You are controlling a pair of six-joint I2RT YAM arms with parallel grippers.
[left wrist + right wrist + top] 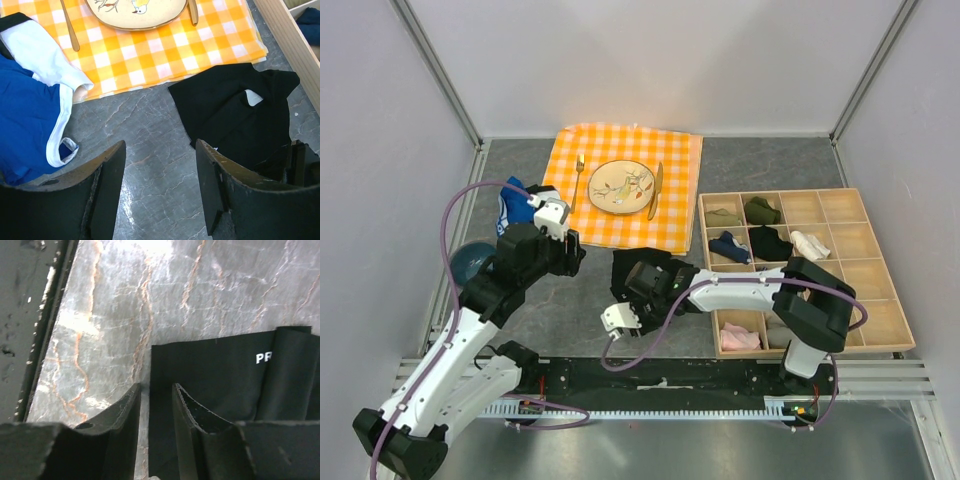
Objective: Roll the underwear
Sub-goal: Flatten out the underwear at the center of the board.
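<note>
The underwear (225, 112) lay spread on the tabletop (570, 310), at six o'clock from the plate (603, 178). The right gripper (156, 405), narrowly parted and holding nothing, straddled its near edge. The left gripper (160, 145) hung released at seven o'clock. Rolling seemingly had not begun; next, pinch that edge and turn it over.

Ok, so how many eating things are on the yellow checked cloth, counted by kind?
Plate: 1
Fork: 1
Knife: 1
Total: 3
</note>
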